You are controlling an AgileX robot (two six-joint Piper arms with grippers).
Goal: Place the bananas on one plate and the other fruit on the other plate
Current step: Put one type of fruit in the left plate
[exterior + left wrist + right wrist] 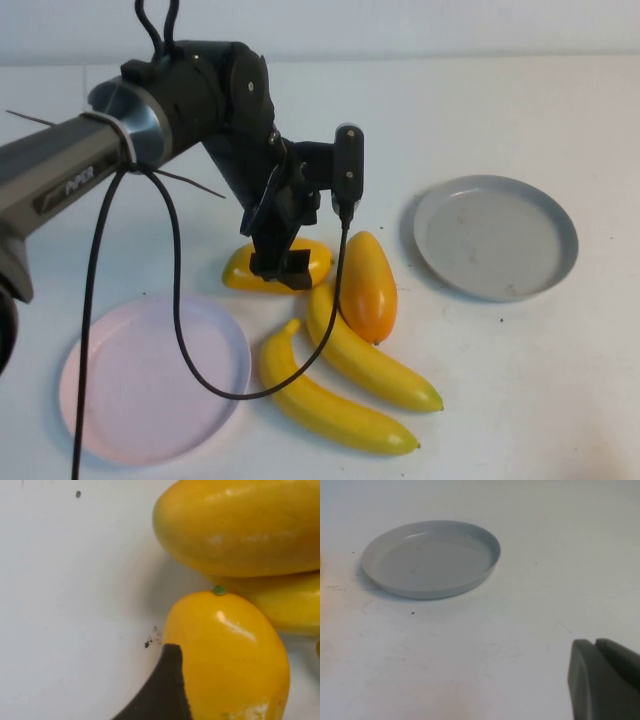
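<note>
Two mangoes and two bananas lie in a cluster at the table's middle. My left gripper (280, 265) is down over the left mango (240, 268), open with its fingers still above it; in the left wrist view one dark finger (167, 690) hovers over that mango's edge. The second mango (368, 285) lies just to its right, and it also shows in the left wrist view (240, 525). The bananas (370, 365) (330, 405) lie side by side in front. The pink plate (150, 385) is at front left and the grey plate (495, 237) at right, both empty. My right gripper (595, 647) is shut and empty, near the grey plate (430, 557).
The left arm's black cable (180, 330) loops down over the pink plate's edge and across the bananas. A banana (290, 605) lies against the mangoes in the left wrist view. The right arm does not show in the high view.
</note>
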